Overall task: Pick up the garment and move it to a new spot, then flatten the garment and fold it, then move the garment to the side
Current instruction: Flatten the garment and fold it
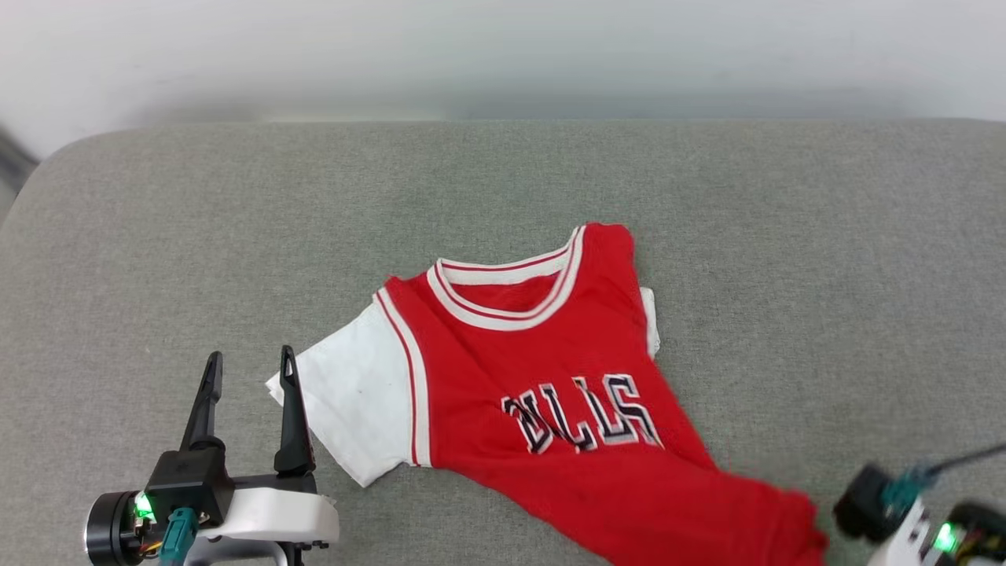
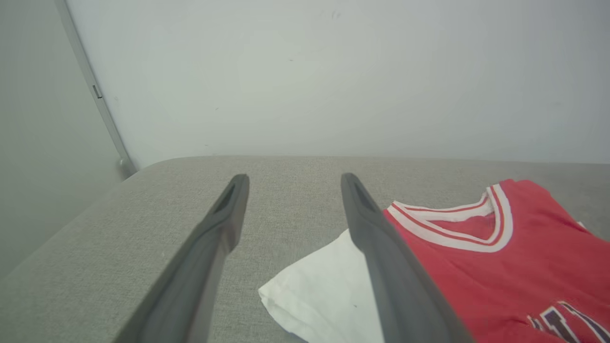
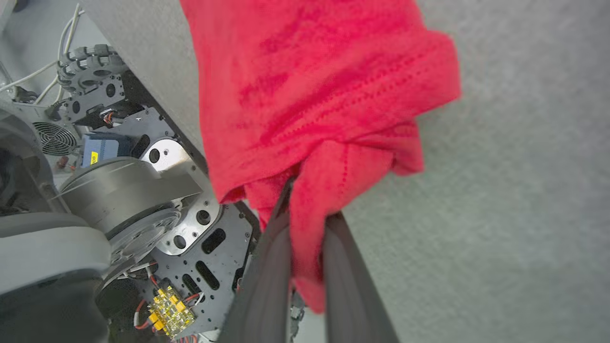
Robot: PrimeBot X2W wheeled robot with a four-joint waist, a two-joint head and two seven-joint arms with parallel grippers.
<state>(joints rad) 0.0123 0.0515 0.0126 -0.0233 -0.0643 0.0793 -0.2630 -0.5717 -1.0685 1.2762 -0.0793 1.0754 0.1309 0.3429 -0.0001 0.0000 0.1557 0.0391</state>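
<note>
- Garment (image 1: 550,354): red jersey tee, front up on the grey fabric surface (image 1: 157,236), a little right of centre. Collar points away from me, toward the pale wall (image 2: 333,71).
- White sleeve on my left side is spread flat. On the other side only a sliver of white shows past the red edge.
- Black, white-outlined lettering runs across the chest, rumpled and partly creased.
- Lower body is drawn diagonally toward my near right and bunches at the hem corner.
- Right gripper (image 3: 310,200): fingers clamped on that bunched red hem, with cloth pinched between them and draped over the tips, at the near edge of the surface.
- Left gripper (image 1: 250,355): fingers apart with nothing between them, held well above the surface. They do not touch the white sleeve.
</note>
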